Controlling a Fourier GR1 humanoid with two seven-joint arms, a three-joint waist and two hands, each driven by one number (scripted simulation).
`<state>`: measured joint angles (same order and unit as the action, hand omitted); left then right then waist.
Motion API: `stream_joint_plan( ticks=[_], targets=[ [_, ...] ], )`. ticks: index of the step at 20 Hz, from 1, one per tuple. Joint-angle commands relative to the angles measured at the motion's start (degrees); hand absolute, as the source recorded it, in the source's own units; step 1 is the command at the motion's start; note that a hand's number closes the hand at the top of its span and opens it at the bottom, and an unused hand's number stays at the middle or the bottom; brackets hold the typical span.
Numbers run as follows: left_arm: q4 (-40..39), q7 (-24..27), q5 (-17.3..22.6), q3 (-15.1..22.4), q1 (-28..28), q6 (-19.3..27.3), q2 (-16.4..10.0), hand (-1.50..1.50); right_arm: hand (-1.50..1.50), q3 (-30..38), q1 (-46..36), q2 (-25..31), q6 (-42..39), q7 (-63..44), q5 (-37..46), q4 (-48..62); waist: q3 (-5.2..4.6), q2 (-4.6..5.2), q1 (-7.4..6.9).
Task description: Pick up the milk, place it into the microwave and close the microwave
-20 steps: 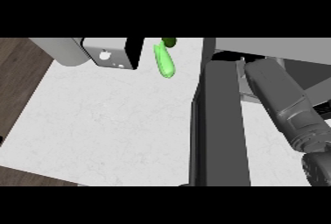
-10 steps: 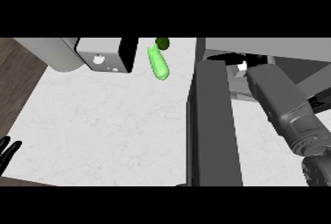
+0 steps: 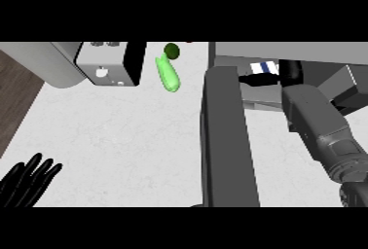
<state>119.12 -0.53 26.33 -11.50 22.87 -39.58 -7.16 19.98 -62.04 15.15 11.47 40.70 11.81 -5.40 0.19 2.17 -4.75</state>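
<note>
Fingers [image 3: 39, 168] straight, L hand [image 3: 22, 189] moving in from lower-left edge.

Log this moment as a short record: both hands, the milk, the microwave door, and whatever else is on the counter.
left hand: open, fingers straight, moving further into view at the lower left
right hand: at the microwave opening, next to the milk; grip mostly hidden
milk: white carton with blue stripes, at the microwave opening
microwave door: open, jutting out over the counter
other items: long green vegetable and grey appliance at the counter's back
</note>
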Motion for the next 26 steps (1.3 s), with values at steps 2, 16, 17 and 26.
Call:
stream_joint_plan(
  ticks=[2, 16, 17, 26],
  targets=[
    [-2.56, -0.73, -1.36, 3.07, -0.69, -3.4, -0.96, -1.5, -1.5, 2.18, 4.06, -0.66, -12.19, 4.78, -2.84, -0.53, 0.0, -0.66, 1.9],
    [-14.74, 10.21, -23.49, 9.84, -5.77, -5.42, 4.76, -1.5, -1.5, 0.78, 19.43, -8.5, -26.18, 10.8, -5.42, -5.1, -0.29, -2.71, 5.84],
    [-13.26, 5.07, -20.55, 11.02, -8.61, -4.24, 4.45, -1.5, -1.5, 0.22, 20.47, -9.37, -23.99, 11.11, -5.37, -6.65, -0.21, -2.3, 5.02],
    [-23.41, 8.85, -31.1, 15.65, -17.06, 2.56, 7.12, 1.5, -1.5, -3.82, 37.35, -7.18, -24.46, 13.18, -3.59, -14.35, -0.43, -3.05, 8.46]
  ],
)
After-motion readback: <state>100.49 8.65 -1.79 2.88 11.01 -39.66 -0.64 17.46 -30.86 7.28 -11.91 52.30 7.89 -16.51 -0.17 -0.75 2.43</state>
